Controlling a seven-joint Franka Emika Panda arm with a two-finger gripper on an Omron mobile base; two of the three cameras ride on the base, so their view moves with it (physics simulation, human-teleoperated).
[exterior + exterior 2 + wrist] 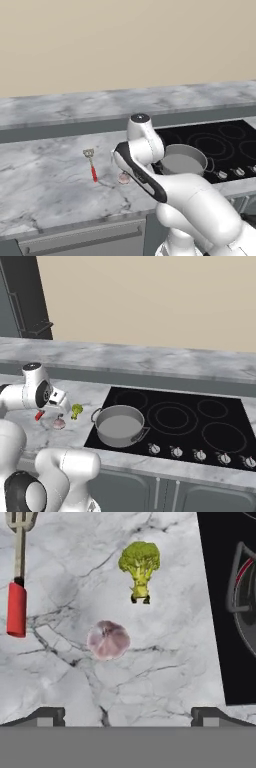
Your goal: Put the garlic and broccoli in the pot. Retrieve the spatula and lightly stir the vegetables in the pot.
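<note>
Marble counter, spatula head-up lengthwise

Grey metal pot, marble counter

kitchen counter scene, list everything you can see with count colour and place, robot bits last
garlic: one, pale pinkish-white, on the marble counter left of the cooktop, below the tool
broccoli: one, yellow-green, on the counter beside the garlic, apart from it
spatula: one, red handle with grey slotted head, flat on the counter on the garlic's other side
pot: one, grey metal, on the cooktop's front left burner
cooktop: one, black glass, set in the counter
knobs: five, silver, along the cooktop's front edge
counter: grey-white marble
wall: beige
arm: one, white with dark joints
tool: one, dark fingertips, open above the garlic
</note>
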